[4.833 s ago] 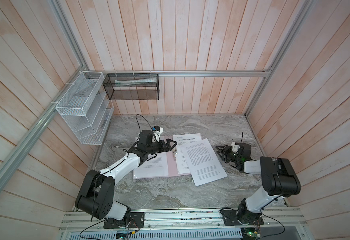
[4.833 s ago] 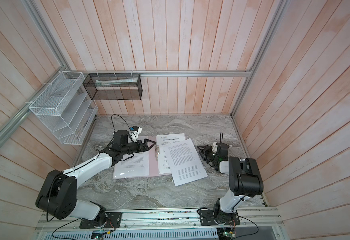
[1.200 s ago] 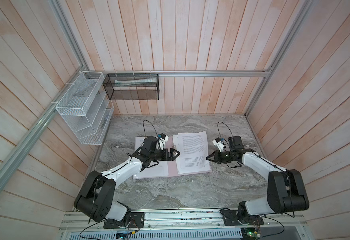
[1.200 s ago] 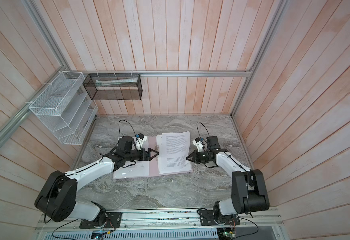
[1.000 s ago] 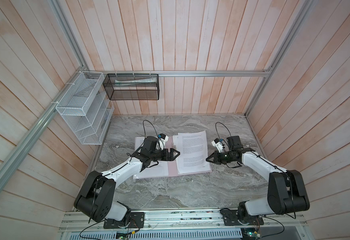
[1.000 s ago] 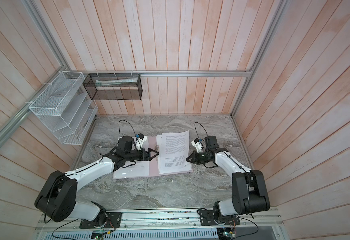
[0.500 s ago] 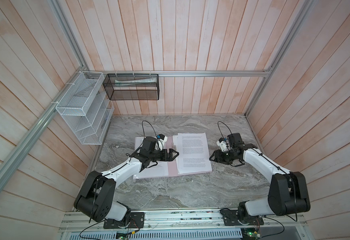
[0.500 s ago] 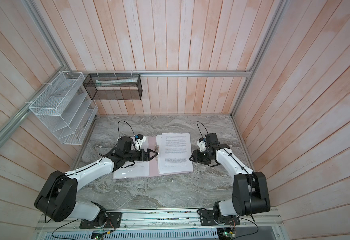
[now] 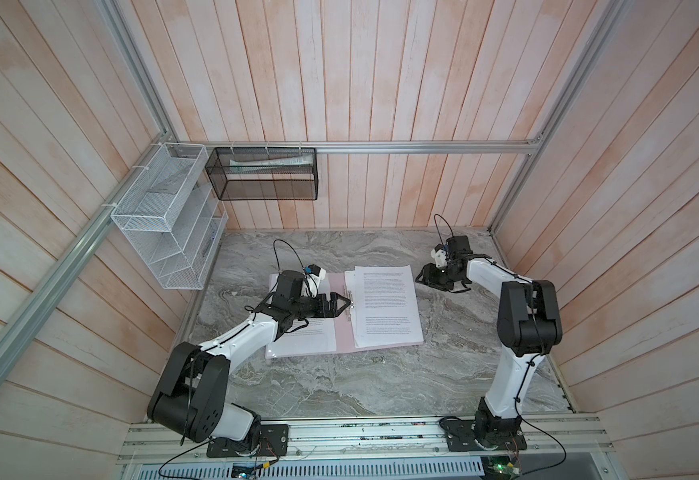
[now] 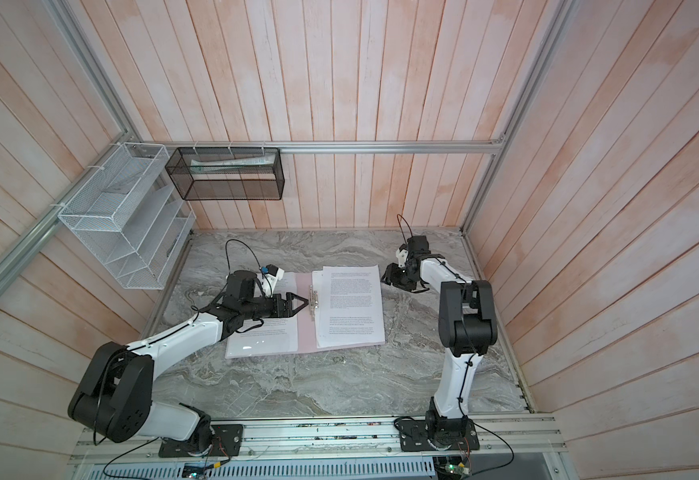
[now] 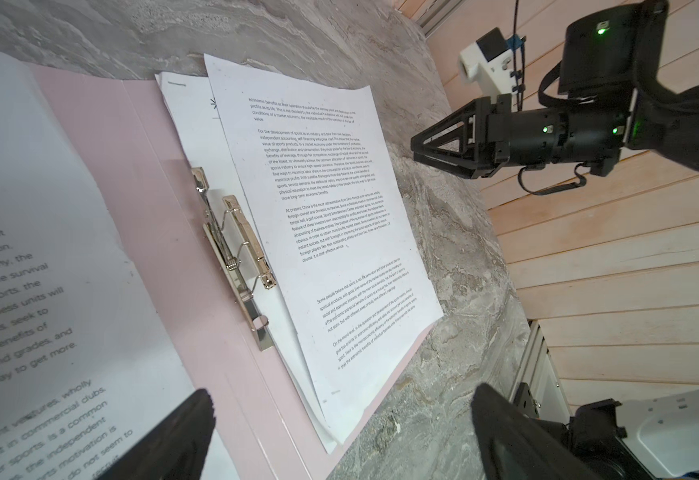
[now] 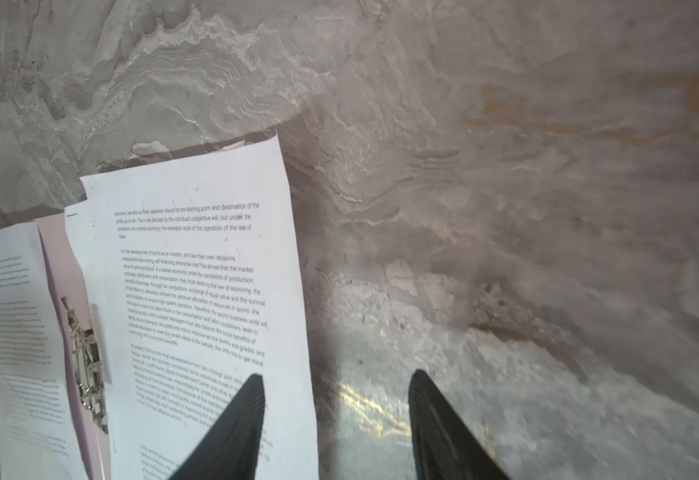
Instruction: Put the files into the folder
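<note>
The pink folder [image 9: 342, 332] [image 10: 305, 332] lies open on the marble table, its metal clip [image 9: 348, 302] [image 11: 235, 249] along the spine. The files [image 9: 387, 307] [image 10: 349, 307] [image 11: 339, 232] [image 12: 198, 291], white printed sheets, lie flat on its right half, slightly fanned. Another printed sheet [image 9: 306, 334] covers the left half. My left gripper [image 9: 345, 305] [image 10: 304, 305] [image 11: 339, 415] hovers open just left of the clip, holding nothing. My right gripper [image 9: 420, 278] [image 10: 385, 279] [image 12: 337, 399] stands open and empty just off the files' far right corner.
A white wire rack [image 9: 169, 224] hangs on the left wall and a black mesh basket [image 9: 264, 174] with rolled papers on the back wall. Wooden walls close the table [image 9: 339, 386] on three sides. A metal rail runs along the front.
My right gripper has opened, let go of the files' right edge and drawn back to the far right. The sheets have settled flat on the folder. The left arm has hardly moved.
</note>
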Robot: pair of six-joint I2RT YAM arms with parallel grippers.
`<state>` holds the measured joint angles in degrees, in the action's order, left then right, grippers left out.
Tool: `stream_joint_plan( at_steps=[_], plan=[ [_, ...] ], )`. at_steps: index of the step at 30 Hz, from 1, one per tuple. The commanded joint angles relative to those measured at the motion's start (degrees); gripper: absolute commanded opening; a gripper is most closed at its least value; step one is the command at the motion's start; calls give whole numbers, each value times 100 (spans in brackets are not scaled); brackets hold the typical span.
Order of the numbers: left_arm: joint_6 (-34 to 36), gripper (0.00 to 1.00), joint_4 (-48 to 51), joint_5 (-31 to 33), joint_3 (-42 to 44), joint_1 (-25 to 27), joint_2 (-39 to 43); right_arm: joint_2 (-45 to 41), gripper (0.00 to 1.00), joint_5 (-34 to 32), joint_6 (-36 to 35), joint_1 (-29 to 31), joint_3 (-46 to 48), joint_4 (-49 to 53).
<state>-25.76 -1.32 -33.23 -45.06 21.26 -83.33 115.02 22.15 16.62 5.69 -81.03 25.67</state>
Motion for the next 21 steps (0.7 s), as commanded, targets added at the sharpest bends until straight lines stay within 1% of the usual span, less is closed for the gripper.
stream_joint_plan(
  at_steps=[1, 9, 13, 21],
  plan=[
    [-22, 98, -167, -163, -38, -34, -23, 420, 53, -9, 169, 81, -494, -36],
    [-52, 98, -184, -210, -21, -43, -110, 926, 50, 27, 236, 220, -769, -258],
    [-62, 98, -191, -219, 27, -43, -100, 984, 50, -99, 226, 326, -916, -234],
    [-68, 98, -219, -254, 124, -38, -122, 1189, 51, -684, 165, 770, -1404, 283]
  ],
)
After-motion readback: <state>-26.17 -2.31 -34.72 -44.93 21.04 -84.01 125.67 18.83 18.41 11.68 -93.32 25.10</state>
